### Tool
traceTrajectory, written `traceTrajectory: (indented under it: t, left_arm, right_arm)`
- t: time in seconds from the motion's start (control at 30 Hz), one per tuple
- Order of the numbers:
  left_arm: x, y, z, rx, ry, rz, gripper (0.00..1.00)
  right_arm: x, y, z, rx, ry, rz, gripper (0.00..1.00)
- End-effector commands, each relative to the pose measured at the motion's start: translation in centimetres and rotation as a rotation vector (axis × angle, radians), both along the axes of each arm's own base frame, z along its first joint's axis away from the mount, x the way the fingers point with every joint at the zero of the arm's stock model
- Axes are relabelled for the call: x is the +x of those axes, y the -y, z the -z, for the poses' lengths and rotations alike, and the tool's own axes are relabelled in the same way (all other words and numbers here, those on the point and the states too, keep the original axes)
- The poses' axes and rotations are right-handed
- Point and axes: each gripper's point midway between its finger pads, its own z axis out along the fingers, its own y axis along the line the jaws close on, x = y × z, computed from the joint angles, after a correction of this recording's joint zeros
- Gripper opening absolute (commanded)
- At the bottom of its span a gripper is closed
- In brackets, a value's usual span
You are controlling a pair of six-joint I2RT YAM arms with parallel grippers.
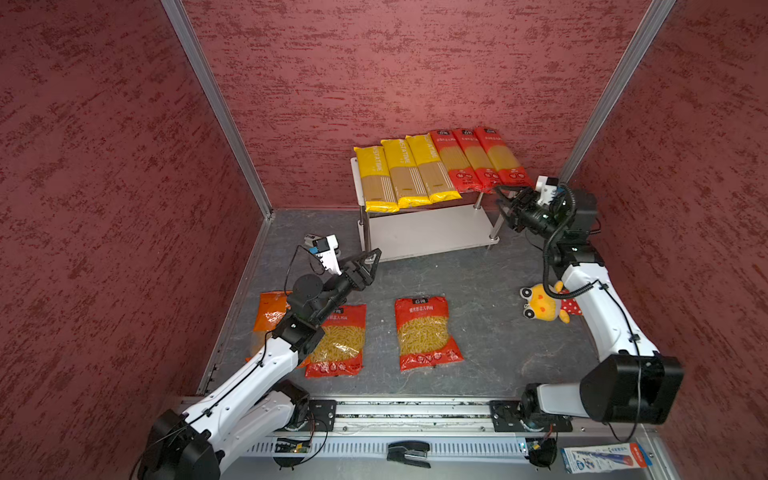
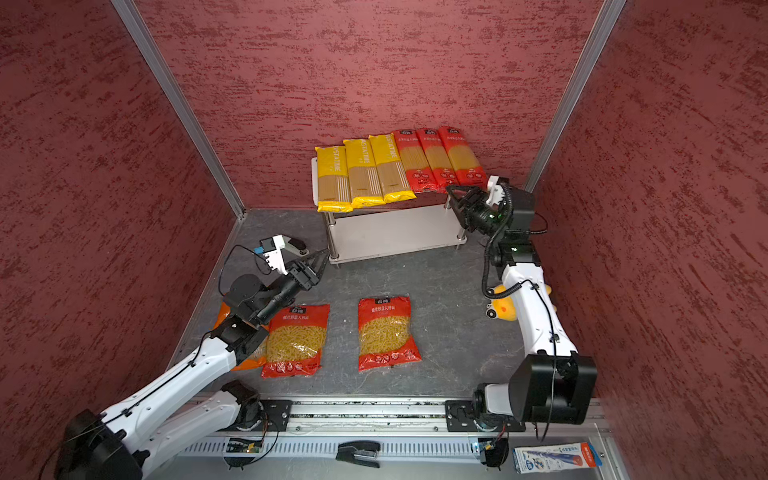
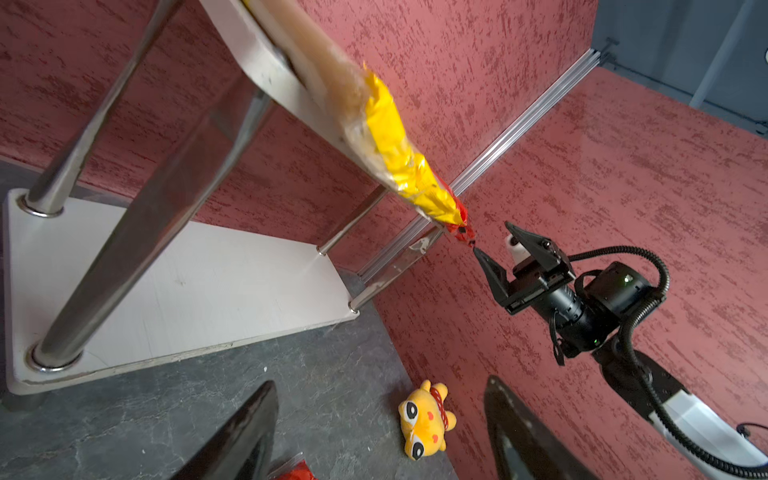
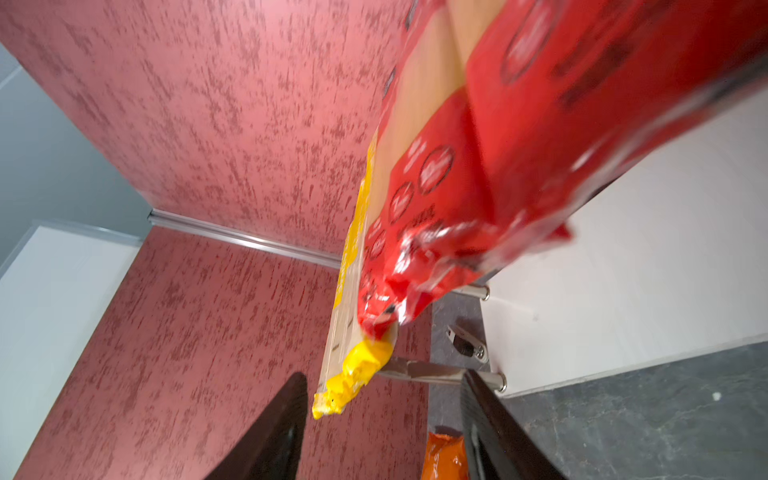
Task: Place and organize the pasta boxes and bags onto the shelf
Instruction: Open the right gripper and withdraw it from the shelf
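So the shelf (image 1: pixel 432 232) sits far-centre against the back wall. Its top board is already full: three yellow spaghetti packs (image 1: pixel 405 172) on the left and three red spaghetti packs (image 1: pixel 473 160) on the right, side by side and sorted by colour. They're longer than the board is deep, so their near ends hang over the near edge. The lower board is bare, and my guess is it's meant for the short stuff. Two wide red bags (image 1: pixel 428 332) lie flat on the near floor, and the orange bag (image 1: pixel 270 311) is at near left, half under the left arm. The left gripper (image 1: pixel 372 259) hovers by the shelf's near-left corner, jaws spread, holding nothing. The right gripper (image 3: pixel 492 239) is at the top board's near-right corner, also parted and empty. One tip is just beside the rightmost red pack's end, probably to square up the row.
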Motion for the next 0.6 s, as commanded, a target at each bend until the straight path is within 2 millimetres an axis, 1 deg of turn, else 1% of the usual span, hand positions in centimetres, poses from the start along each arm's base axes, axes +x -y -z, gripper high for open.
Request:
traceTrajectory:
  t: [0.0,0.03,0.1,0.17,0.23,0.3,0.33,0.37,0.4,0.5,0.57]
  left_arm:
    - [-0.1,-0.8,-1.3,-0.022,-0.015,-0.023,0.78]
    - [0.0,-1.0,-0.9,-0.002,-0.031,-0.039,0.78]
    - [0.5,-1.4,1.2,0.071,-0.113,-0.079,0.78]
    - [0.3,-1.5,3.2,0.134,-0.174,-0.095,0.77]
    - [-0.1,-1.1,5.2,0.180,-0.225,-0.099,0.77]
    - [-0.8,-0.4,7.8,0.240,-0.297,-0.089,0.76]
    - [-1.2,0.0,9.0,0.266,-0.329,-0.083,0.76]
    - [-1.6,0.4,10.5,0.295,-0.365,-0.076,0.76]
    - [-2.1,1.0,11.6,0.316,-0.395,-0.061,0.76]
    - [-3.2,2.6,14.8,0.369,-0.490,-0.026,0.75]
    - [-4.0,3.5,16.6,0.406,-0.531,-0.010,0.75]
  right_arm:
    - [-0.3,-1.9,0.4,-0.016,0.023,0.018,0.59]
    - [-0.6,-2.5,0.6,-0.020,0.032,0.017,0.59]
    - [-1.4,-3.5,1.5,-0.044,0.033,0.017,0.58]
    - [-2.4,-4.5,3.3,-0.087,0.009,0.022,0.57]
    - [-3.5,-5.5,5.9,-0.132,-0.037,0.020,0.57]
    - [-4.7,-6.4,9.0,-0.175,-0.092,0.012,0.56]
    - [-5.3,-6.7,10.9,-0.192,-0.126,0.008,0.55]
    - [-6.1,-7.3,13.4,-0.212,-0.172,-0.006,0.54]
    - [-6.8,-7.9,15.5,-0.232,-0.212,-0.022,0.53]
    - [-9.1,-9.5,21.4,-0.310,-0.325,-0.064,0.52]
    - [-10.5,-10.5,24.5,-0.394,-0.375,-0.095,0.52]
